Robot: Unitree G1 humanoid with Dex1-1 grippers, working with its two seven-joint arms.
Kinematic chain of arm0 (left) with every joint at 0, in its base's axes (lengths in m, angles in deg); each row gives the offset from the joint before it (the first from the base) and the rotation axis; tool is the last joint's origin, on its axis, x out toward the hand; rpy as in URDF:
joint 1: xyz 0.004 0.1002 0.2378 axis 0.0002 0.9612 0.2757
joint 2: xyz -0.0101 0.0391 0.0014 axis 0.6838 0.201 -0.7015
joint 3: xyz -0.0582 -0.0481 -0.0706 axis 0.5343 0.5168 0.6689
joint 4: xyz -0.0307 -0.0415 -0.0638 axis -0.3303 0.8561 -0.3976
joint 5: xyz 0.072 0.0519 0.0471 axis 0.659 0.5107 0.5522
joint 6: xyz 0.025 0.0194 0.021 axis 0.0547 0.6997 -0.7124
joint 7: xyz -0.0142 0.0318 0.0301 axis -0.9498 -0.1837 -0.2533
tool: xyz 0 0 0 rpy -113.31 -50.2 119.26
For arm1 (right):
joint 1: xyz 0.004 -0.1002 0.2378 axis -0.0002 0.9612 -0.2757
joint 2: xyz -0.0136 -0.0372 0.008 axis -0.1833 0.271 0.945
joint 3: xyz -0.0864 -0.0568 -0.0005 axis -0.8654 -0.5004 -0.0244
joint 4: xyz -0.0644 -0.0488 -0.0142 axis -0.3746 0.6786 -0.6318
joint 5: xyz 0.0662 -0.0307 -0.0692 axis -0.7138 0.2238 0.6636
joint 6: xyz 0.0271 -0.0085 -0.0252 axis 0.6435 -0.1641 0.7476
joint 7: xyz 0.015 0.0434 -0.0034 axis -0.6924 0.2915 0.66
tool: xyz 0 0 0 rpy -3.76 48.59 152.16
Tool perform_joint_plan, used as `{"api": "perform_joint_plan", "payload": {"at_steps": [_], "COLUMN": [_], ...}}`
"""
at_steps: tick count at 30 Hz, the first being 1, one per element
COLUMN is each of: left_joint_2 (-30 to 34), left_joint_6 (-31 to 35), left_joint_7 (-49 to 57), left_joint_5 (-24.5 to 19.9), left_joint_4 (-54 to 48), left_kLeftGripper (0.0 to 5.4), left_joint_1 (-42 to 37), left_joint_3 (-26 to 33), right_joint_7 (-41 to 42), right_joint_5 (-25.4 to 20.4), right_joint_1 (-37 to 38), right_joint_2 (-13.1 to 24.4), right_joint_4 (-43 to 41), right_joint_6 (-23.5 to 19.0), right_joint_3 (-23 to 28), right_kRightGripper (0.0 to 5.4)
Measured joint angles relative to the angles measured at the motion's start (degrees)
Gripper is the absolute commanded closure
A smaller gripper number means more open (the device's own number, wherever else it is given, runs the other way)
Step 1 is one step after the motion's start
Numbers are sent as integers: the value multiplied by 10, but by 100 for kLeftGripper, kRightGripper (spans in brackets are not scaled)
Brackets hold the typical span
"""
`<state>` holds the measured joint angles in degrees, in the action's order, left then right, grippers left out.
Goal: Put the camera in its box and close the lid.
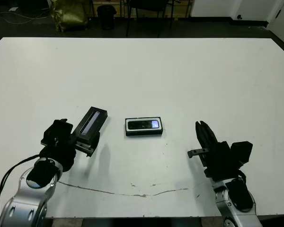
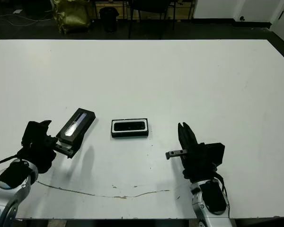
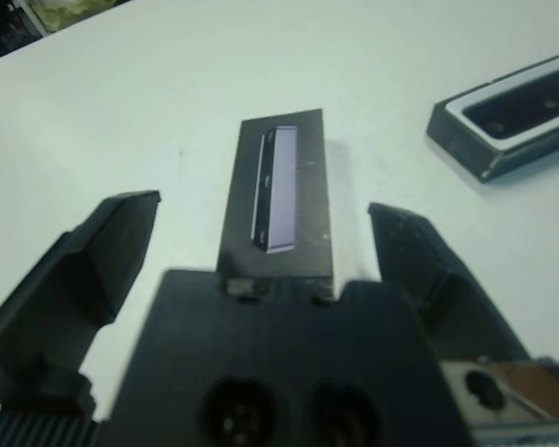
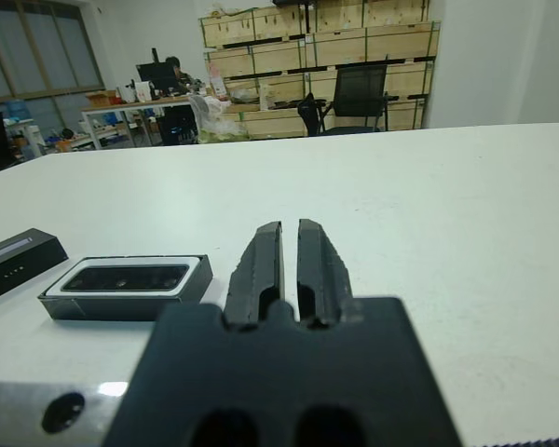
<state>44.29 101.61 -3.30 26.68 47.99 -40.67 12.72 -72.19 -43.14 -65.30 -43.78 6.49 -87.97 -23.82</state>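
Start at your left gripper (image 3: 265, 247): its two black fingers (image 3: 98, 251) stand spread wide, released, with the flat black rectangular lid bearing a long silvery-blue strip (image 3: 279, 200) lying between them, its near end against the gripper's black body. In the left wrist view neither finger pad touches the lid's long sides. In the head views the lid (image 1: 90, 125) lies flat on the table, a shadow showing on the table beside it.

Your right gripper (image 4: 290, 265) has its two black fingers pressed together with only a thin slit between them, clenched on nothing. It hangs over bare table, well apart from the box, on the side of the box away from the lid.

Take the small shallow rectangular black box with white inner lining (image 1: 144, 126) as your landmark. It rests flat on the white table (image 1: 180, 75), uncovered. The slim black bar-shaped camera (image 1: 143, 125) lies inside it, within the white border, a bluish reflection on its glossy front at the end toward your right gripper. The lid lies just beside the box on your left, apart from it, its long axis angled away from the box's long side.

Nearer to you than the box, a thin dark crack-like line (image 1: 132, 193) runs across the table surface.
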Motion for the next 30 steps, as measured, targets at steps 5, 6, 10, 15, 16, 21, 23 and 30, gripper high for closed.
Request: {"api": "perform_joint_plan", "payload": {"at_steps": [5,6,10,15,16,21,23,30], "left_joint_2": [-5,-3,9,17,15,-5,-5,-42], "left_joint_6": [25,28,36,36,40,66,66,101], "left_joint_7": [-10,-10,-8,-8,-8,-5,-4,-1], "left_joint_5": [-26,-25,-18,-8,-11,-36,-35,-90], "left_joint_4": [8,9,9,14,16,27,30,44], "left_kLeftGripper": [1,1,1,1,1,1,1,1], "left_joint_1": [-15,-17,-20,-30,-32,-36,-36,-39], "left_joint_3": [10,8,-1,-10,-7,11,10,50], "right_joint_7": [5,6,4,5,6,9,9,1], "right_joint_5": [-3,-5,-4,-10,-11,-14,-14,-11], "right_joint_1": [0,-1,0,1,1,1,1,3], "right_joint_2": [1,1,2,4,4,4,4,4], "right_joint_4": [4,7,9,4,4,9,9,1], "right_joint_6": [7,8,9,7,7,10,10,5], "right_joint_3": [1,1,1,1,1,1,1,0], "right_kRightGripper": [540,540,540,540,540,540,540,540]}}
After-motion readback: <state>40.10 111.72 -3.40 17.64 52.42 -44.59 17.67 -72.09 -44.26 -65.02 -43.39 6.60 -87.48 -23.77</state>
